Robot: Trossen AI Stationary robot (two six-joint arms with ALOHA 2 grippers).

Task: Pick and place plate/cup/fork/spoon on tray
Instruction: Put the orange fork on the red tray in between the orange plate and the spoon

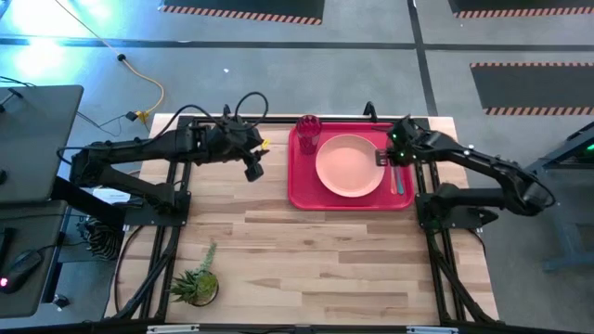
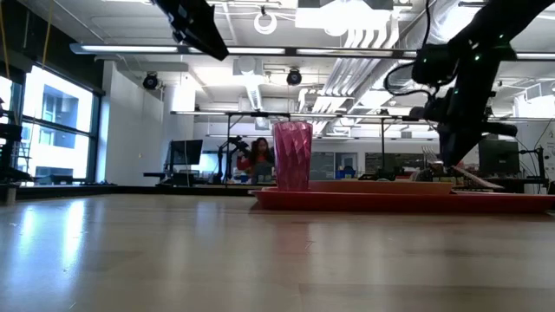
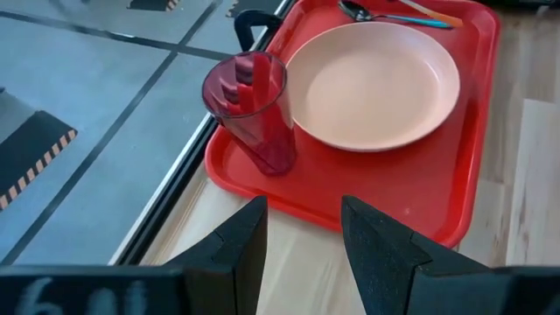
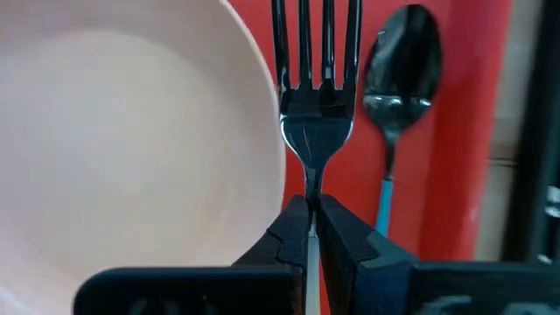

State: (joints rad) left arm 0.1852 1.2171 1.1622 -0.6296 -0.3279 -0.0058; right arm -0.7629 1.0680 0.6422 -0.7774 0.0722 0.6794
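Observation:
The red tray [image 1: 299,190] lies at the table's far right. On it are the peach plate [image 1: 350,165], the dark red cup [image 1: 309,133] standing at its far left corner, and the teal-handled spoon [image 1: 401,178] along its right side. My right gripper [image 1: 383,158] is over the tray's right part, shut on the fork [image 4: 315,79]. The fork's tines point out between the plate's rim [image 4: 262,105] and the spoon's bowl [image 4: 400,74]. My left gripper [image 1: 252,169] is open and empty above the table, left of the tray; its fingers show in the left wrist view [image 3: 302,236]. My right gripper pinches the fork's thin metal neck [image 4: 312,179], just behind the tines, between its two fingers. The fork runs on forward out of the fingers, in line with them. Its handle shows beside the spoon's handle. In the low view the fork [image 2: 477,179] slants low over the tray; whether it touches the tray, I cannot tell.
A small potted plant [image 1: 197,281] stands near the table's front left. Bare wood lies in front of the tray and between the two arms. A yellow cable [image 1: 148,93] runs on the floor beyond the far edge.

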